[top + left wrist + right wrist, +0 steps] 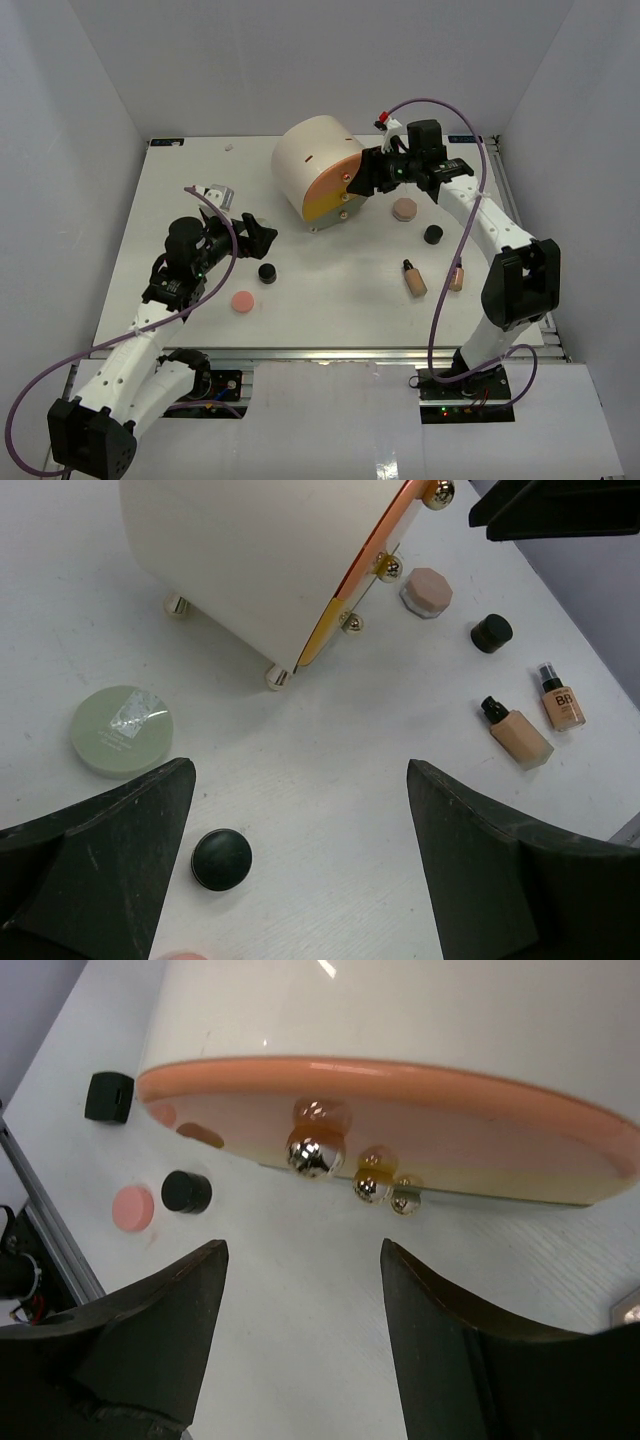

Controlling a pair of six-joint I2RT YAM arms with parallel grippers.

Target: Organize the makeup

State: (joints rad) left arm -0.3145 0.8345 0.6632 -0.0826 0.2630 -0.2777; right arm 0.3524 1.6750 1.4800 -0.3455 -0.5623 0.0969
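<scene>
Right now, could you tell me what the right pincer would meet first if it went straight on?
Probably the drawer front of the cream box, around its gold knobs: the open right pincer faces it directly, though depth is unclear.

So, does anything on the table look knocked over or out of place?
Yes: the squarish tan-filled bottle and the slimmer tan bottle marked BB, both black-capped, lie flat on the white table instead of standing upright. Nothing looks spilled or broken.
</scene>
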